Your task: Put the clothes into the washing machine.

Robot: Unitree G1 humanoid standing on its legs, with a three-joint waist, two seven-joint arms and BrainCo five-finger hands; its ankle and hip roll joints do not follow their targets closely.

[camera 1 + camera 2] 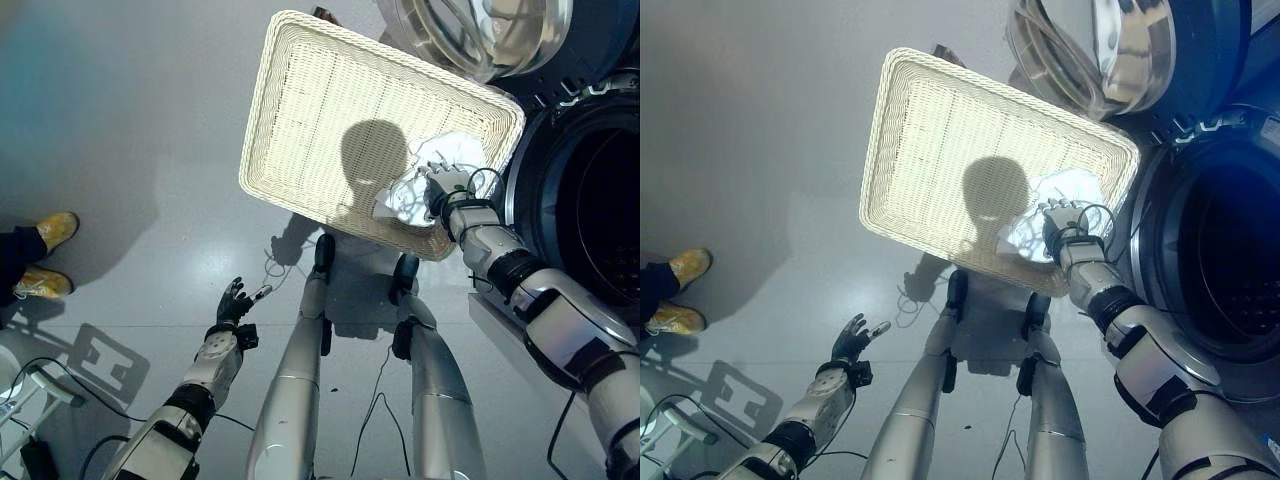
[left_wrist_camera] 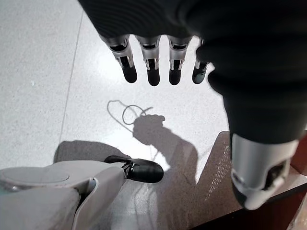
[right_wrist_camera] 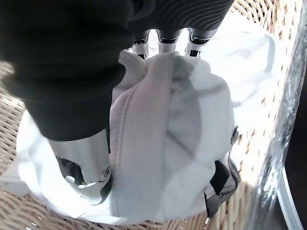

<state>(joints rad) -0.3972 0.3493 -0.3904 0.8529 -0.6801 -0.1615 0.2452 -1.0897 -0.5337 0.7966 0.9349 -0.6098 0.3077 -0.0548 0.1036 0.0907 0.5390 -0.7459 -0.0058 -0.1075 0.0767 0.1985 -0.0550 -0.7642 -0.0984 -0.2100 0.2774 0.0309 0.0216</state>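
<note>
A white garment (image 1: 452, 152) lies bunched in the corner of the wicker basket (image 1: 262, 100) nearest the washing machine (image 1: 600, 210). My right hand (image 1: 446, 190) reaches into that corner and is on the cloth. In the right wrist view the fingers (image 3: 163, 36) and thumb (image 3: 84, 177) are spread over a fold of the white garment (image 3: 192, 124) with a ribbed band. My left hand (image 1: 232, 303) hangs low over the floor at the lower left, its fingers (image 2: 153, 72) straight and holding nothing.
The washing machine's round door (image 1: 480, 30) stands open above the basket's far corner, and the dark drum opening faces the basket. A person's yellow shoes (image 1: 55, 232) stand at the left edge. A white frame (image 1: 30, 385) sits at the lower left.
</note>
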